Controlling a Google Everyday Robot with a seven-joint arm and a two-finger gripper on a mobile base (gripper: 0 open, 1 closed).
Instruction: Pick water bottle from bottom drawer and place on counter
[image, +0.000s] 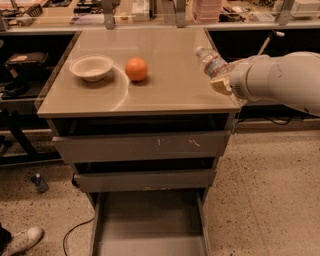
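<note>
The water bottle (211, 62), small and clear with a white cap and a pale label, is held tilted in my gripper (222, 80) above the right edge of the counter (170, 80). The gripper is shut on the bottle's lower part, which it hides. My white arm (280, 80) reaches in from the right. The bottom drawer (150, 220) stands pulled open below, and its flat grey floor is bare.
A white bowl (91, 67) and an orange (136, 69) sit on the left half of the counter. Two shallower drawers (142, 147) stick out slightly. A cluttered workbench (150, 12) runs behind. A shoe (20, 240) is at the bottom left.
</note>
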